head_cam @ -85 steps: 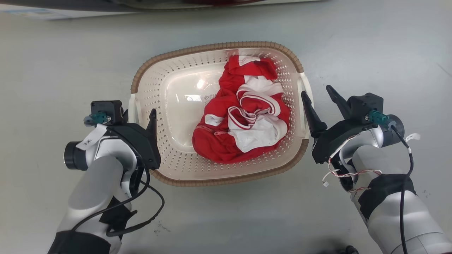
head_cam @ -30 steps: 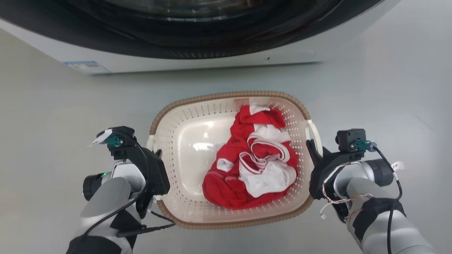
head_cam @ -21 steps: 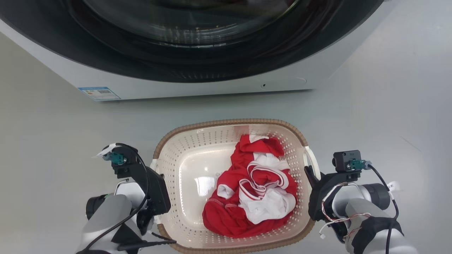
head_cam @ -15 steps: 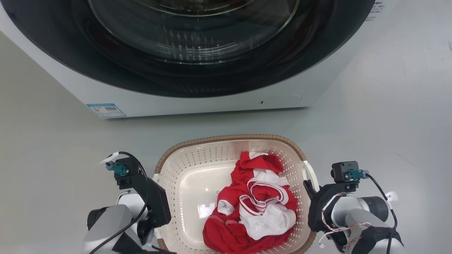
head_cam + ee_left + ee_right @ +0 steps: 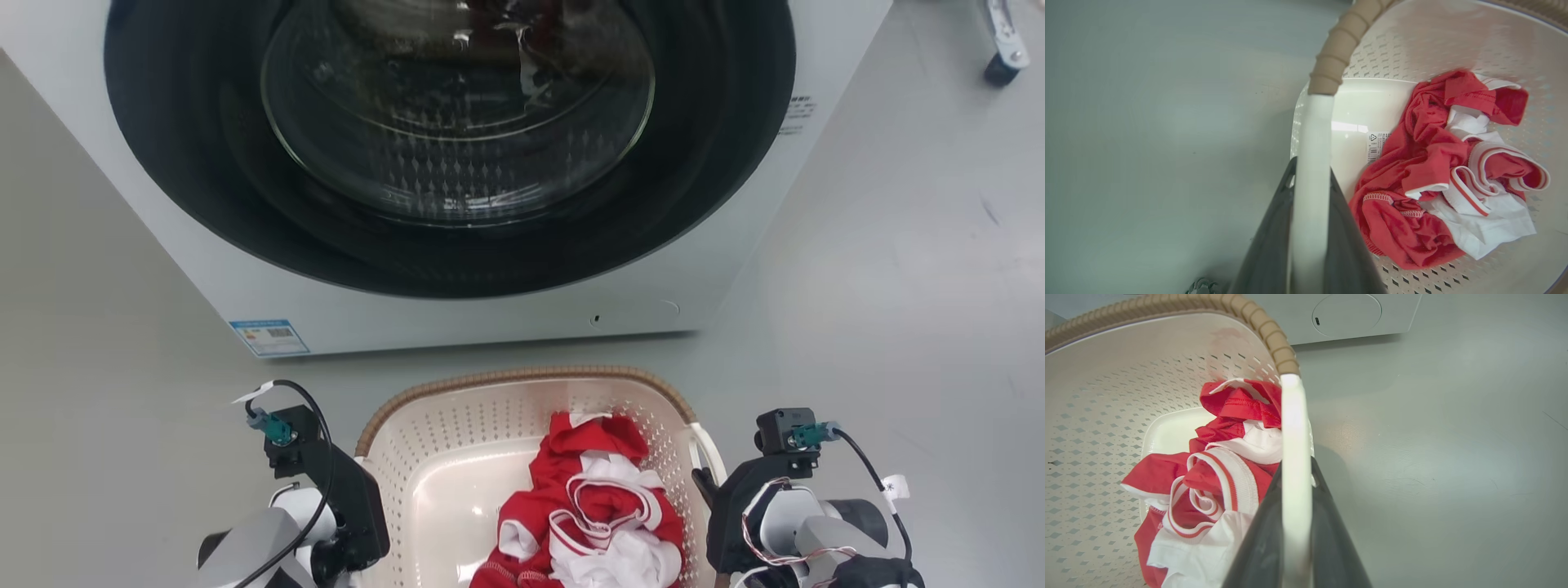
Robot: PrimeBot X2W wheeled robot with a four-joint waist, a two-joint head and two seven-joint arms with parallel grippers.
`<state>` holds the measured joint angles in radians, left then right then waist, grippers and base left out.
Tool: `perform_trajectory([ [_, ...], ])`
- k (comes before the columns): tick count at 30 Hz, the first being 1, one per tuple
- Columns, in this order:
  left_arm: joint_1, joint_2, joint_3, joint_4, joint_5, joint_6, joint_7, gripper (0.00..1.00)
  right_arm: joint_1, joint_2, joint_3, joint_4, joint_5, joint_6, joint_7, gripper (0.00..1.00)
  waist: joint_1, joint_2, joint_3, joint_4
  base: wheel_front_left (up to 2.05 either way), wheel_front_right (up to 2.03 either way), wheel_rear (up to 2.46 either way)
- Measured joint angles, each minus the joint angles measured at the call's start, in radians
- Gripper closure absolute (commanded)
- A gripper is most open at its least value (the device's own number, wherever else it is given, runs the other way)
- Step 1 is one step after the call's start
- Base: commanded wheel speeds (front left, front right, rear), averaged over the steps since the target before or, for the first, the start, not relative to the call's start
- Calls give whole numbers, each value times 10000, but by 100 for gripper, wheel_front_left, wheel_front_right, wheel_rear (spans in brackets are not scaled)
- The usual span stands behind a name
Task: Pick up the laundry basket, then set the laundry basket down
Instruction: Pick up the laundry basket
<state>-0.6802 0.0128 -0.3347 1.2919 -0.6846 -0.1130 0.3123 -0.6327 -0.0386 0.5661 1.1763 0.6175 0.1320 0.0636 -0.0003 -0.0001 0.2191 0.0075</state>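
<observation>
Cream-white perforated plastic laundry basket, brown-rimmed, near white washing machine in head view, wrist views reveal left gripper, right gripper pinching its white handles.

You face a white washer standing on a pale grey floor with faint scuffs. Its round door is dark, and the clear glass at its middle catches glints of light. At the washer's lower left corner sits 1 blue-edged label, at its lower right 1 round cap. A caster stands right of the washer.
</observation>
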Motion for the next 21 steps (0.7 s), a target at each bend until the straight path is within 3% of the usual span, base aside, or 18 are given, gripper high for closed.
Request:
perform_trajectory([
  [21, 992, 31, -157, 82, -435, 123, 1175, 100, 1121, -8, 525, -21, 1327, 0, 1212, 100, 2, 0, -2056, -140, 0, 0, 0],
])
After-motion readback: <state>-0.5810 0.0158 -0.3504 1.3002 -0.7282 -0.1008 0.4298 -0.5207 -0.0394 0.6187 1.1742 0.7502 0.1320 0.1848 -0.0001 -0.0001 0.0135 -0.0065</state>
